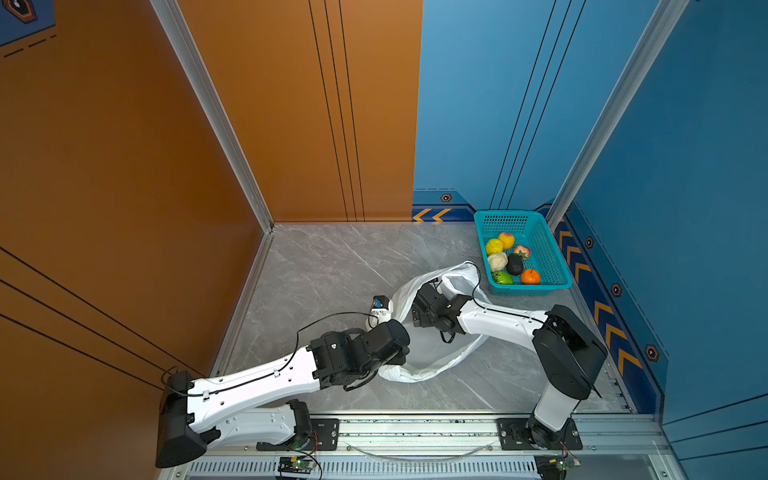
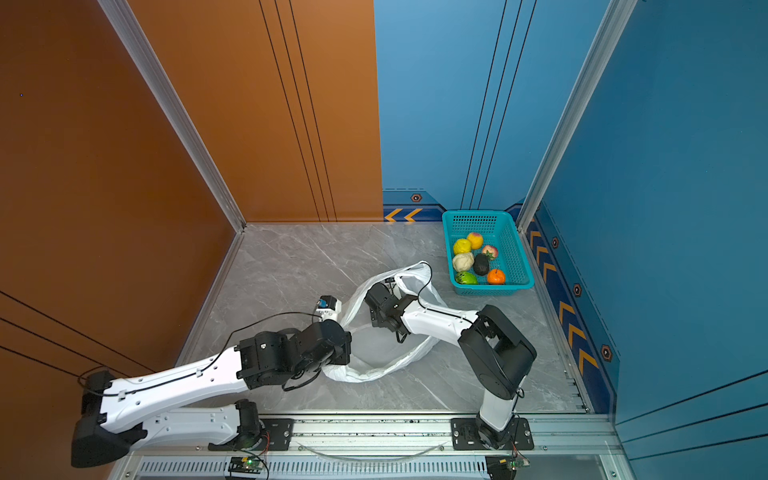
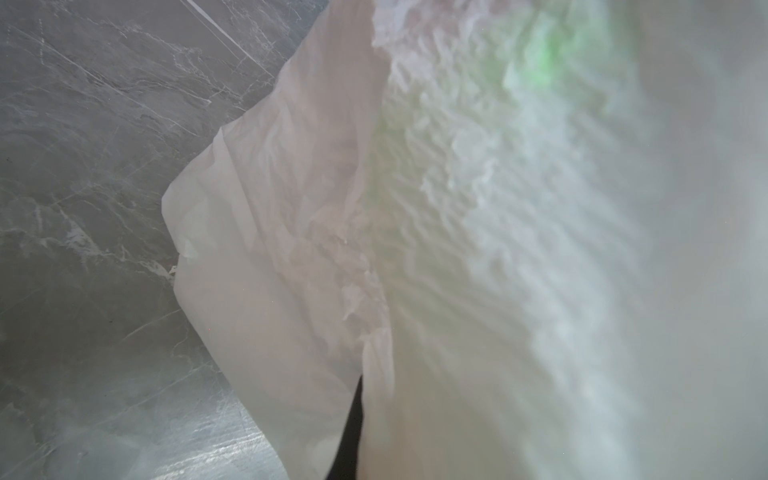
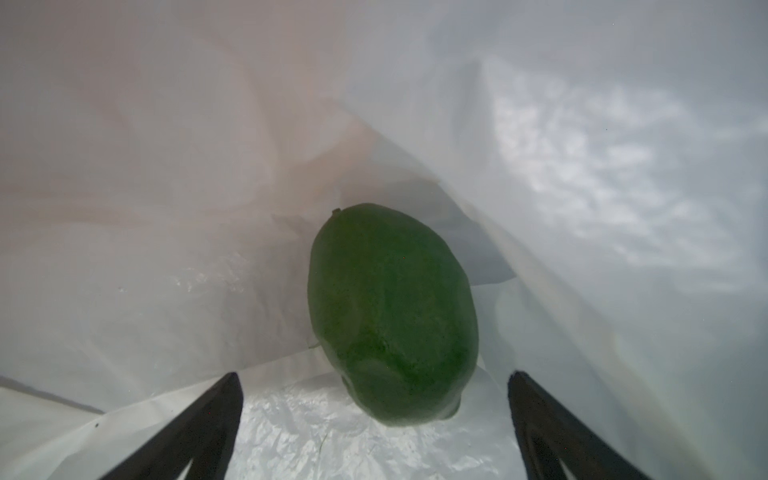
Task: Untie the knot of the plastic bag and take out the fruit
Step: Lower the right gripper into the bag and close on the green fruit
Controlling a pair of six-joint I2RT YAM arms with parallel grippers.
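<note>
The right claw (image 4: 374, 376) was open wide inside the plastic bag (image 4: 582, 166); its two black, pointy fingers (image 4: 208, 424) stood far apart and held nothing; just in front of them lay a dark green fruit (image 4: 390, 316), shaped like an egg, with a dull, slightly bumpy skin; it lay on the crinkly bottom of the bag and did not touch either finger; all around it the thin white plastic rose in soft folds, and light came through it.

The left claw (image 1: 390, 363) was shut tight on the near edge of the bag, and the plastic bunched up there; in the left wrist view the wrinkly white sheet (image 3: 291, 208) covered most of the picture.

In both top views the bag's mouth stood open in a big floppy loop on the gray table (image 1: 332, 270), which looked like smooth stone with pale veins; the right arm reached into the loop.

Just beyond the bag, in the far right corner, sat a teal basket (image 1: 544, 249) made of plastic with many small holes; in it lay seven round fruits close together: a bumpy yellow one (image 1: 494, 246), a peach one (image 1: 506, 240), a red-pink one (image 1: 521, 251), a lumpy cream-white one (image 1: 497, 262), a black one (image 1: 515, 264), a shiny bright green one (image 1: 502, 277) and an orange one (image 1: 530, 276).
</note>
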